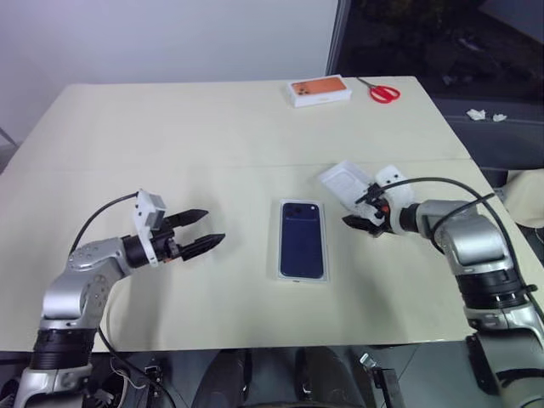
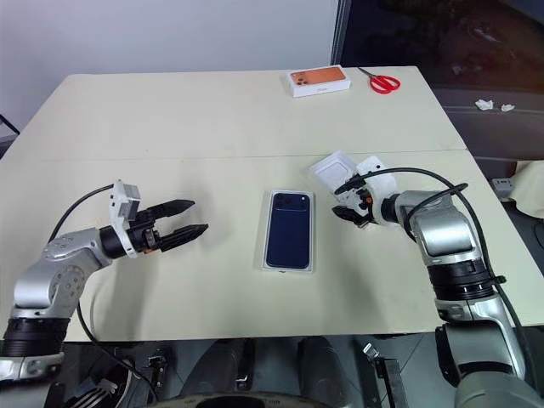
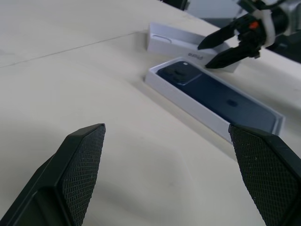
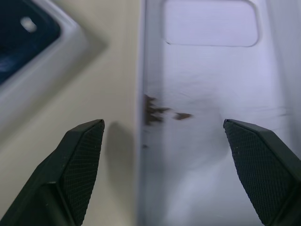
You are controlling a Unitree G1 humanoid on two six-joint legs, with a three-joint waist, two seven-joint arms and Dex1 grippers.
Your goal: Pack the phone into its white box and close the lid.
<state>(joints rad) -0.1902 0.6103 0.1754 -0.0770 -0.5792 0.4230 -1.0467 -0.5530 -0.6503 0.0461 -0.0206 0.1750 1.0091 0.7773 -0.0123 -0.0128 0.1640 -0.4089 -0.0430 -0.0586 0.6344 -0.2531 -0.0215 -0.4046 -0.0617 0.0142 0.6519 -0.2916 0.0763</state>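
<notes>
Beige worktop (image 1: 212,127) under a pale wall carries it all: the right pincer (image 1: 360,212), spread wide and empty, straddles the near wall of the upturned lid (image 1: 344,181). At its nine o'clock the phone (image 1: 303,239) already lies in the white box (image 1: 303,275); the left pincer (image 1: 201,229) gapes empty farther on. To do this well, I'd clamp that wall squarely, flip the lid, then seat it evenly.

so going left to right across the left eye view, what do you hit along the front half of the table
left gripper → white box holding the phone → right gripper, reaching over the lid
</notes>
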